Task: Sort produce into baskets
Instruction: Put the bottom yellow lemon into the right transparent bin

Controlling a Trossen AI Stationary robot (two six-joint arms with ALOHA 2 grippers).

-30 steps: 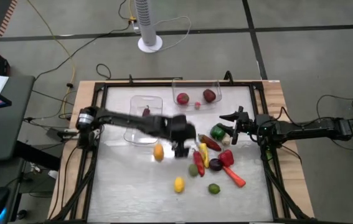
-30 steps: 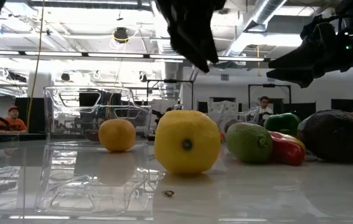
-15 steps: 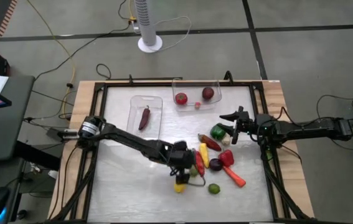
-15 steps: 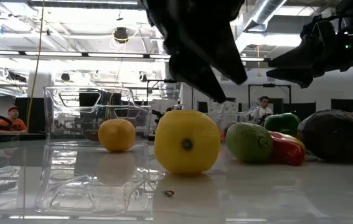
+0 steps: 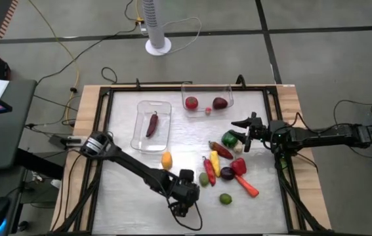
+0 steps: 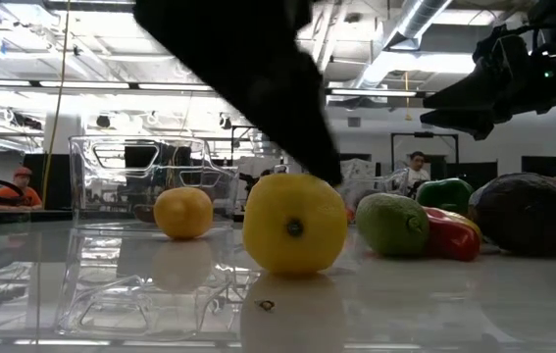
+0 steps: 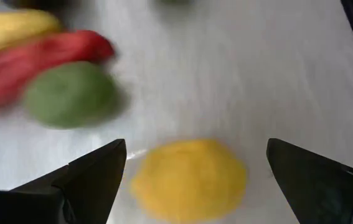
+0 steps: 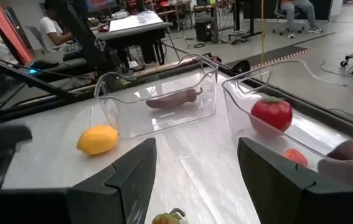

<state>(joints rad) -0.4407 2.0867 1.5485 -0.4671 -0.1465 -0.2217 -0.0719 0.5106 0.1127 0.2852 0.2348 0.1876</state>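
Hovering left hand [image 7: 192, 168] wide | round dimpled yellow lemon [image 7: 188, 179] | glossy table [image 7: 226, 74]

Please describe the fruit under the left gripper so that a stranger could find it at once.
On the table, look at its near edge, apart from the produce pile. The open left gripper hangs over a round yellow lemon. It is plain yellow, unlike the green lime beside it.

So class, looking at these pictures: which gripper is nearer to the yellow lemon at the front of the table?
The left gripper: it hangs open just above the yellow lemon, one finger on each side. The right gripper waits open across the table, beyond the produce pile.
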